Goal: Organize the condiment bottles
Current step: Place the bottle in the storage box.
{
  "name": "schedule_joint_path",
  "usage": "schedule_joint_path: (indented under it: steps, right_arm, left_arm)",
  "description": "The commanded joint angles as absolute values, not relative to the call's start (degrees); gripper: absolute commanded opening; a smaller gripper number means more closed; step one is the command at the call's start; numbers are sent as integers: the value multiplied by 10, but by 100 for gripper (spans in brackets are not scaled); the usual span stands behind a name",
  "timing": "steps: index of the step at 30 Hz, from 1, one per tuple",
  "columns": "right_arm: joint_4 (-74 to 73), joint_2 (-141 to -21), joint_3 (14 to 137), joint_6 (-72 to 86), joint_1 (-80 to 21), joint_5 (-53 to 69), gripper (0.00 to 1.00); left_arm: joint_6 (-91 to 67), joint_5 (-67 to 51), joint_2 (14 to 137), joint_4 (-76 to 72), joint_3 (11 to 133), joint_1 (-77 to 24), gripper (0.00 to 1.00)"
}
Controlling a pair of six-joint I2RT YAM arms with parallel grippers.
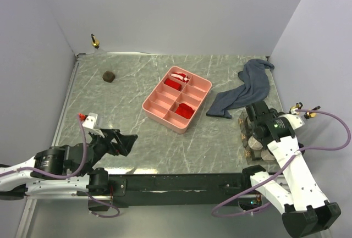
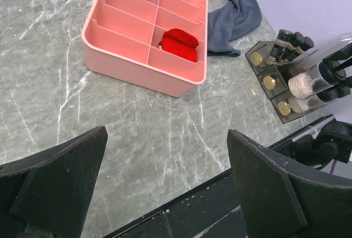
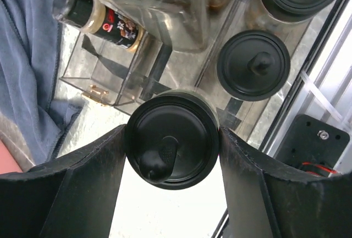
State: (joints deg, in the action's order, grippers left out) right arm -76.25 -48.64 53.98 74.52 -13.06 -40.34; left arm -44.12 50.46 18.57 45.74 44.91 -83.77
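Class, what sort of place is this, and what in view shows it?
Probably a robot test cell, not a kitchen: plain walls box in a marble-look table, a left arm and right arm are mounted at its near edge, and the right gripper clamps a black-capped bottle by a clear organizer.
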Motion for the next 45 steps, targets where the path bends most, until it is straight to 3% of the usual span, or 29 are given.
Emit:
schedule_joint_path:
  steps: [1, 19, 33, 45]
  right_arm:
    - [-828, -466, 535, 749, -118, -406, 0]
    - [-830, -444, 547, 711, -69, -385, 0]
    - [-829, -497, 500, 794, -63, -381, 0]
    - [-829, -470, 506, 793, -62, -371, 0]
  left_arm:
    - [-445, 513, 172, 451, 454, -842, 97]
    - [-432, 503, 178, 442, 454, -844, 97]
    - [-438, 511, 157, 439, 452, -844, 97]
    - [-445, 517, 172, 448, 454, -844, 97]
